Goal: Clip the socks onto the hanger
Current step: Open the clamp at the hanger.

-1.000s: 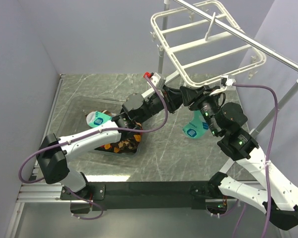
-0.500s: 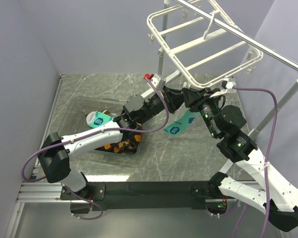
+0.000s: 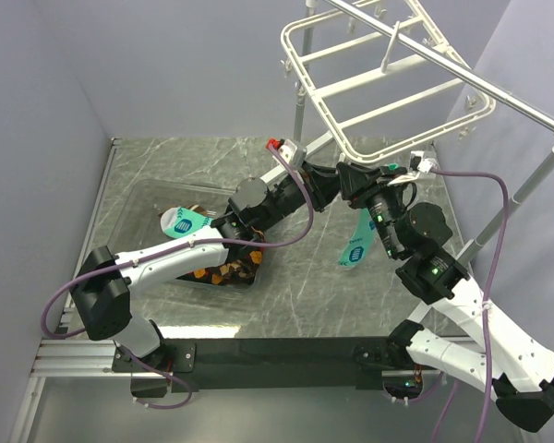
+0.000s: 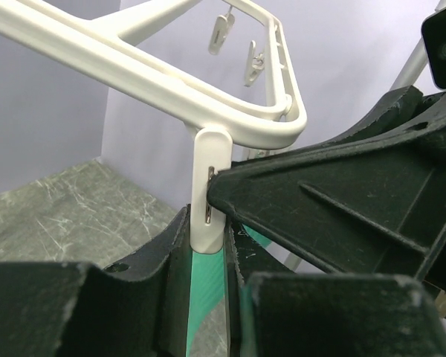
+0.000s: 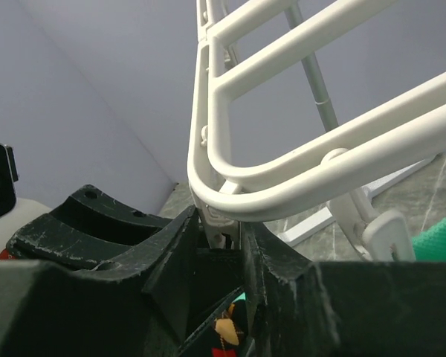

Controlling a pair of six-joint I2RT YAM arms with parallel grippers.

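Your left end effector (image 4: pixel 208 227) is pinched narrow on the white clip (image 4: pixel 210 171) at the hanger (image 4: pixel 134 73) corner, with the mint sock (image 3: pixel 355 245) dangling right below. The right end effector (image 5: pixel 221 230) crowds the same spot, and you can't tell its grip because its fingers hide it.

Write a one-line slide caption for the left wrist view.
Left gripper flanks a white clip on the hanger rim, mint-green sock showing below.

A clear bin (image 3: pixel 138 208) sits on the grey marbled table (image 3: pixel 194 157), metal pole stand (image 3: pixel 299 118) behind
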